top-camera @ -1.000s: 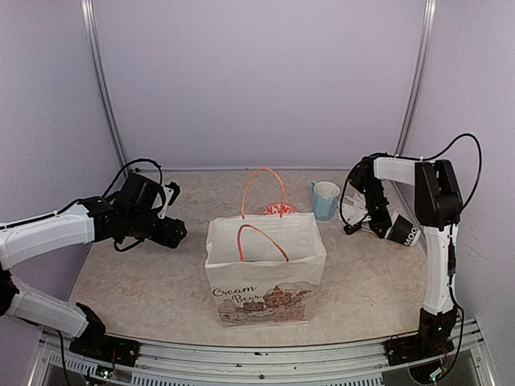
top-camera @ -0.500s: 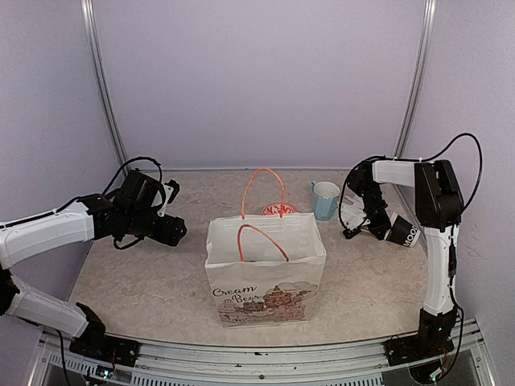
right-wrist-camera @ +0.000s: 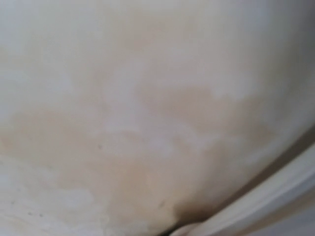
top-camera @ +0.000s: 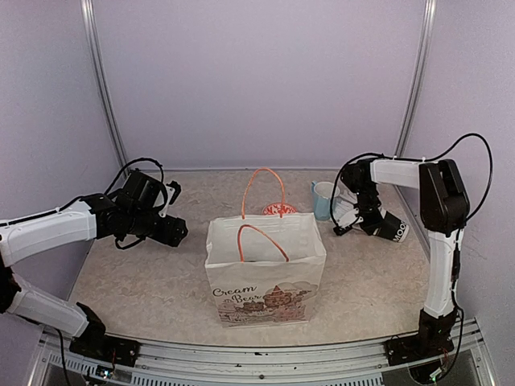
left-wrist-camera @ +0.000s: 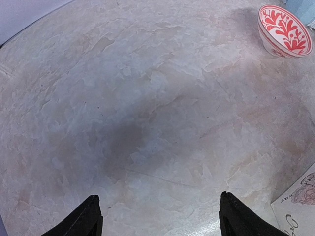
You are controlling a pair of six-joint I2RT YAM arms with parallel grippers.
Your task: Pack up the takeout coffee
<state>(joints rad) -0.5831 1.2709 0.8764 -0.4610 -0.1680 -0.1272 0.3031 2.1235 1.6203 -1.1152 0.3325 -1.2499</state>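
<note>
Inspector: Findings, overhead view. One bag (top-camera: pixel 265 273) stands upright in the middle of the table (top-camera: pixel 145 273), toward the near edge. Its mouth is open and its handles are up, which I judge leaves it ready for loading from above. A bowl (top-camera: pixel 279 209) sits just behind it, and a mug (top-camera: pixel 324 197) stands toward the far edge, right of centre.

Clerk: And the coffee?

Inspector: A black cup is plainly seen. A white shape (top-camera: pixel 344 211) sits at the right gripper (top-camera: pixel 338 227), just beside the mug, toward the far right corner. I judge it something crumpled, down low, but that is unconfirmed. Whether the jaws clamp it, I cannot tell. A second cup is not visible, and the bag's inside is hidden.

Clerk: Left arm?

Inspector: The left gripper (top-camera: pixel 179 233) is raised near the left edge, well apart from the bag. It is probably parked clear of the other arm's route.

Clerk: Left wrist view?

Inspector: The fingers (left-wrist-camera: pixel 86 221) are spread wide with nothing between them and bare table beneath. The bowl shows at upper right, the bag's corner at lower right.

Clerk: Right wrist view?

Inspector: A blurred pale surface fills it and no fingers show. Cup or table, undetermined.

Clerk: Risk?

Inspector: The bag's handles crowd its mouth, so a low approach could snag them.
</note>
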